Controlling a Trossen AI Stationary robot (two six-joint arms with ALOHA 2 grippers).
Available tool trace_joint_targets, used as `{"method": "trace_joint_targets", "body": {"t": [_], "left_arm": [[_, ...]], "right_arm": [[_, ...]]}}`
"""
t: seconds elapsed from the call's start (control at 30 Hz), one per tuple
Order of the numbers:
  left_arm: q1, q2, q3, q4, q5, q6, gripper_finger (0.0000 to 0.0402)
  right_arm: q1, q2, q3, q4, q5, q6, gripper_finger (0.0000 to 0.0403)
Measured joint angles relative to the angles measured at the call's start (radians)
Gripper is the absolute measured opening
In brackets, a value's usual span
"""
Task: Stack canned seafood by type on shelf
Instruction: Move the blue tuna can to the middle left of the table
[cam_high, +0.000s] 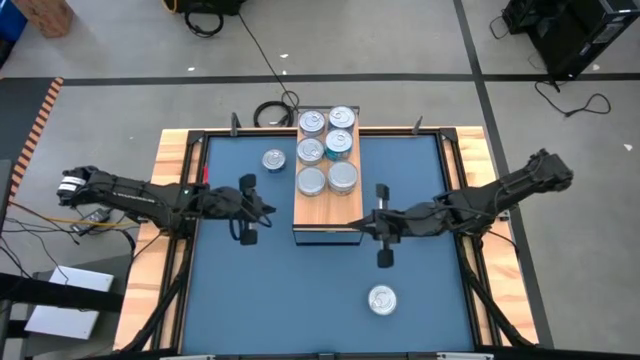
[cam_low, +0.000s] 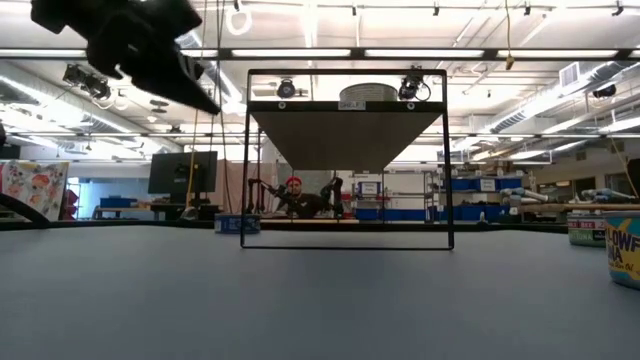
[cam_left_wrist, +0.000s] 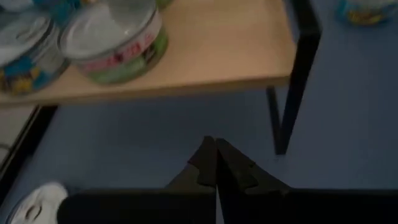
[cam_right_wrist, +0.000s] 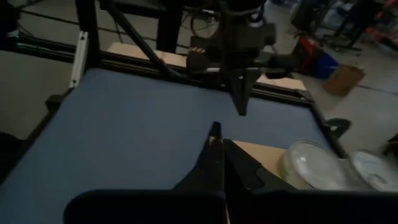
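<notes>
The shelf (cam_high: 328, 212) is a wood-topped block on dark legs, standing at the middle of the blue mat. Several silver-lidded tins (cam_high: 327, 150) sit on its far half. Some of them show in the left wrist view (cam_left_wrist: 115, 38). One tin (cam_high: 274, 159) lies on the mat left of the shelf. Another tin (cam_high: 381, 299) lies near the near edge. My left gripper (cam_high: 270, 210) (cam_left_wrist: 216, 163) is shut and hovers just left of the shelf. My right gripper (cam_high: 355, 226) (cam_right_wrist: 219, 144) is shut, at the shelf's near right corner, holding nothing.
A dark frame (cam_high: 200, 140) borders the mat (cam_high: 300, 300), with wooden boards outside it. The low view looks under the shelf (cam_low: 345, 150) between its thin legs, and a teal-sided tin (cam_low: 622, 250) shows at its right edge. A cable coil (cam_high: 272, 112) lies beyond the far edge.
</notes>
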Motion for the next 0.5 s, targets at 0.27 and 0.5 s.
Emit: {"method": "trace_joint_targets", "body": {"t": [0.27, 0.5], "left_arm": [[0.133, 0.004, 0.0, -0.053, 0.014, 0.029, 0.0001], [0.331, 0.017, 0.0, -0.059, 0.145, 0.138, 0.0001]], "right_arm": [[0.016, -0.065, -0.041, -0.001, 0.092, -0.04, 0.0001], [0.032, -0.084, -0.082, -0.002, 0.113, -0.012, 0.0001]]}}
